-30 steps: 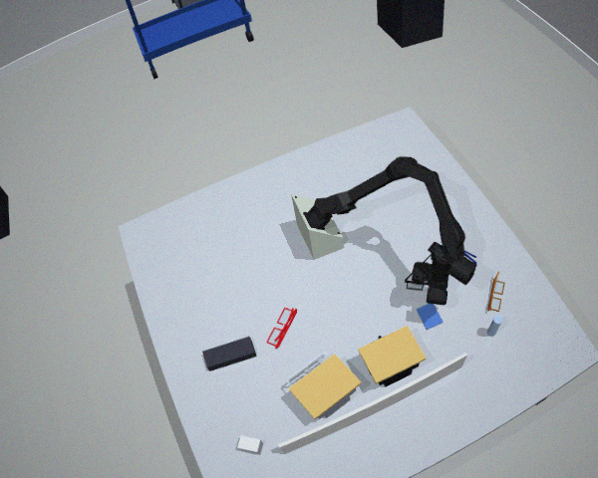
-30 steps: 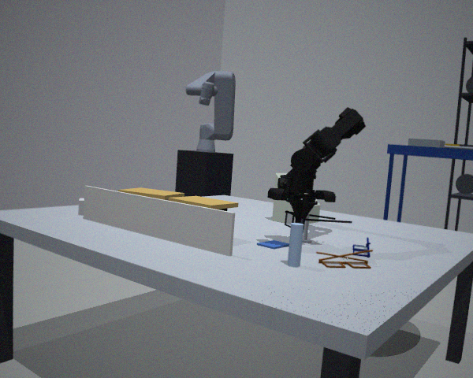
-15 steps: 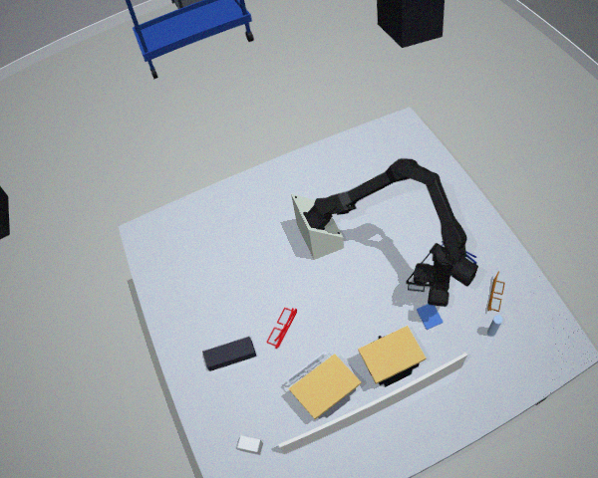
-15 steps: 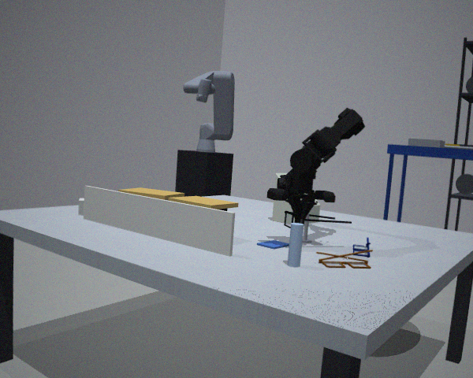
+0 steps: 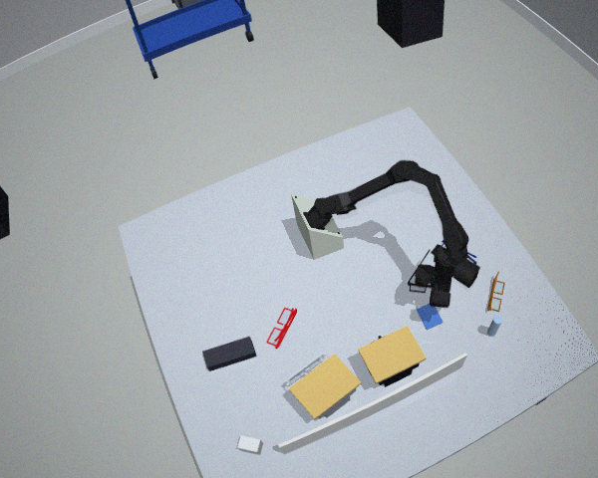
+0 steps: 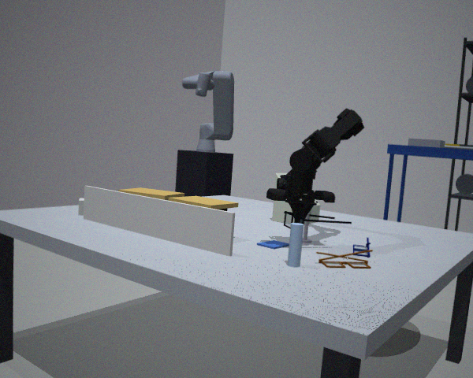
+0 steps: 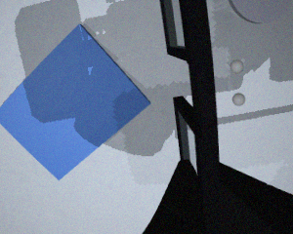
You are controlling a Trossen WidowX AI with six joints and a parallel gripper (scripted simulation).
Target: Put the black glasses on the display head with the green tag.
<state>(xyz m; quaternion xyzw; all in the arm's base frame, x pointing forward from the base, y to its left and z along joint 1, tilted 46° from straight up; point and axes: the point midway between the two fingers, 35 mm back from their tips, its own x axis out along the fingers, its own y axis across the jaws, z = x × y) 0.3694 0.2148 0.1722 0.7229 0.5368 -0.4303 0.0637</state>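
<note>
Carrying black wire-thin glasses (image 5: 417, 290) (image 6: 285, 220) (image 7: 205, 97) toward the covered display stands.
In the black parallel-jaw gripper (image 5: 440, 276) (image 6: 299, 217) (image 7: 192, 168), jaws narrow, pinched on the glasses; up off the grey-white counter (image 5: 211, 267) (image 6: 244, 280), near the flat blue square (image 5: 430, 316) (image 6: 273, 244) (image 7: 70, 102), toward the right-hand edge in the top view. Ahead, toward the lower edge: two flat tan boards (image 5: 392, 355) (image 6: 204, 201), probably hiding the heads, before a long low white wall (image 5: 371, 403) (image 6: 159, 221). Cannot make out any green tag. Best to confirm the tagged head first, keep high enough to spare temples and boards, square the open temples to the face, then approach level from the front, slowly, below the board, well apart from the other head.
</note>
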